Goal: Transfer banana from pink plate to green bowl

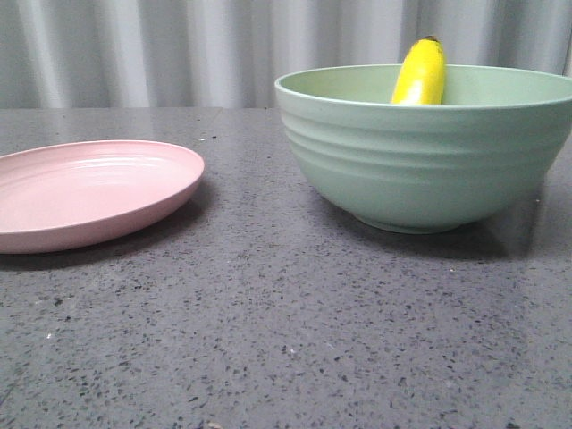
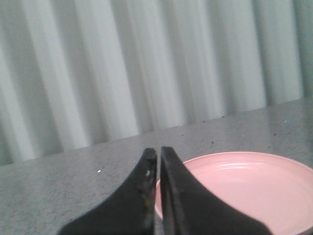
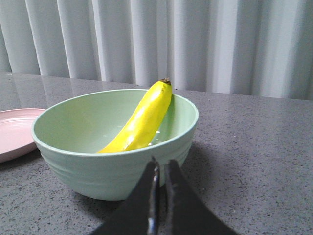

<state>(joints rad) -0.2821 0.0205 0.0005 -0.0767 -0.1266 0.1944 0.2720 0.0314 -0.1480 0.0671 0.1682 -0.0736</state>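
Yellow and shiny, the banana [image 3: 142,120] lies inside the green bowl [image 1: 429,161]. It leans against the bowl's inner wall, low end down in the bottom and dark tip poking up over the rim at about 1 o'clock in the right wrist view. It rests that way because it is long and the bowl is deep and round, so it cannot lie flat. It looks smooth and hard, like plastic, with a gentle curve.

Pale mint green, the bowl has a dull, matte skin. Soft ridges run around its outside, and it sits on a small foot. In the front view it stands at about 2 o'clock on the table [image 1: 286,340].

At about 9 o'clock in the front view sits the pink plate [image 1: 89,192], well apart from the bowl. It is round, shallow and pale, with a low raised rim, and nothing lies on it. So the job looks done.

Both pincers are pinched closed and hold nothing. The right gripper [image 3: 161,169] sits back from the bowl, not touching it. The left gripper [image 2: 158,156] sits back from the plate.

Grey and speckled, the table looks like smooth stone. Behind it hangs a pale curtain [image 1: 134,54] with long folds.
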